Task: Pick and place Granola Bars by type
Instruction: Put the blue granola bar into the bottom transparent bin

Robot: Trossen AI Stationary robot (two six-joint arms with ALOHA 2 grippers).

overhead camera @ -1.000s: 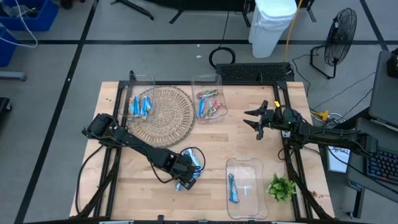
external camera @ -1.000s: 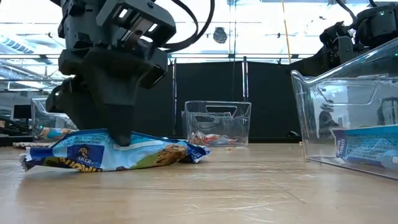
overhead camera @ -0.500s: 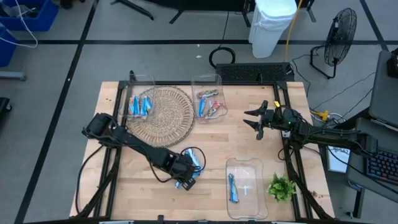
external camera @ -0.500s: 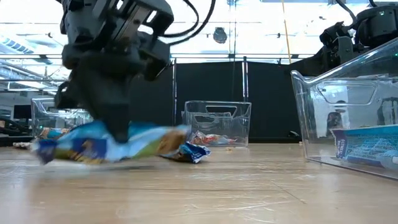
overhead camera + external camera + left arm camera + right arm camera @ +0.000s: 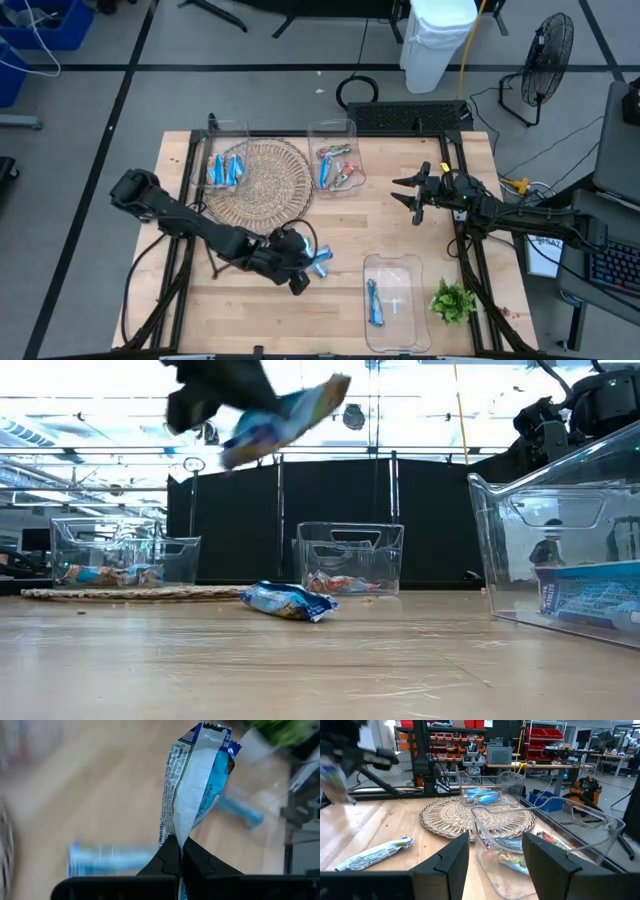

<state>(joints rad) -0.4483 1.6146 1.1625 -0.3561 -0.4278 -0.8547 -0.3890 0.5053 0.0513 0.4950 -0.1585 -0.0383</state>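
The left gripper (image 5: 303,272) is in the lower middle of the high view, raised above the wooden surface (image 5: 400,225). Its fingers (image 5: 170,860) are clenched on one end of a blue and white granola bar (image 5: 197,780), which hangs free in the air; in the low view this bar (image 5: 285,418) is at the top left of the frame, well above the surface. A second blue bar (image 5: 288,600) lies flat on the surface just below it, in the centre of the low view.

The right gripper (image 5: 412,198) waits at the right middle of the high view with its fingers (image 5: 447,865) released and holding nothing.

More bars are sorted in clear bins: blue ones in the bin (image 5: 226,165) at the upper left, beside the round woven mat (image 5: 262,185); mixed blue and reddish ones in the bin (image 5: 336,162) at the upper middle; and one blue bar in the bin (image 5: 396,300) at the lower right, near the green sprig (image 5: 453,300).
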